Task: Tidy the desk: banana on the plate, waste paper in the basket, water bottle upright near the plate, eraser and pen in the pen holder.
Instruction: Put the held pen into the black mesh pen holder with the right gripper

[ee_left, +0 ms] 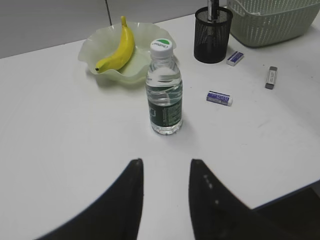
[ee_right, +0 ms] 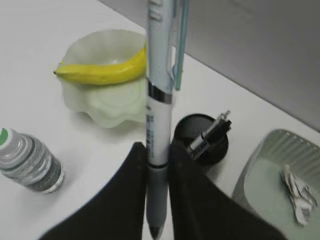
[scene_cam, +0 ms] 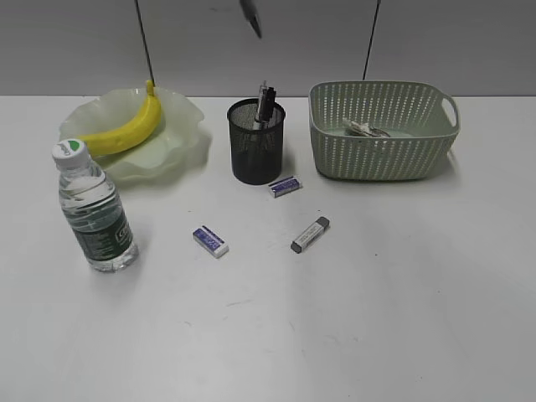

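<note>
The right end effector (ee_right: 157, 155) grips a pen (ee_right: 160, 100) upright, tip down, above the pen holder (ee_right: 200, 137); the left end effector (ee_left: 165, 192), empty, stands partly open near the upright water bottle (ee_left: 164, 95).

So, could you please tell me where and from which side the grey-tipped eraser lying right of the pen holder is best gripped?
Grip the grey-tipped eraser across its narrow width at mid-length, coming straight down from above. It lies flat on the desk as a slim bar angled diagonally, so the gripper should probably be turned square to its long sides; open space surrounds it.

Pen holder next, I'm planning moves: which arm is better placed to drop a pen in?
Right: its end effector grips a pen above the pen holder; the left end effector is empty, by the water bottle.
</note>
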{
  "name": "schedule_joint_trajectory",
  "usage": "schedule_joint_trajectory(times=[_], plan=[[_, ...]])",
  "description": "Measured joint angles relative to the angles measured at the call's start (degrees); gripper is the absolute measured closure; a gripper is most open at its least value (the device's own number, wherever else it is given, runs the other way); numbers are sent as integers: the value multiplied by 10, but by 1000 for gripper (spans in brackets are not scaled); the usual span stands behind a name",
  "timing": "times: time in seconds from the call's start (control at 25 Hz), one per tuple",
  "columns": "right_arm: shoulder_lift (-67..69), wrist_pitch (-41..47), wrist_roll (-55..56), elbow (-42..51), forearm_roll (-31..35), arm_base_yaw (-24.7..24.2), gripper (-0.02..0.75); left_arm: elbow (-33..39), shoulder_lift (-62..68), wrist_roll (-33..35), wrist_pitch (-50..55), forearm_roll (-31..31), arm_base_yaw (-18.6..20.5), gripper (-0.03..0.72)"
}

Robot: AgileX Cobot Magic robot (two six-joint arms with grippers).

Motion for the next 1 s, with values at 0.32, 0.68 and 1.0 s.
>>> schedule_joint_trajectory(times=[0.32, 0.68, 1.0], plan=[[-21, -454, 56, 283, 7, -121, 629, 0, 0, 0, 0, 0, 0, 452], [101, -773, 51, 330, -36, -162, 629, 0, 0, 0, 0, 0, 0, 450], [201, -828, -21, 321, 45, -162, 629, 0, 0, 0, 0, 0, 0, 450]])
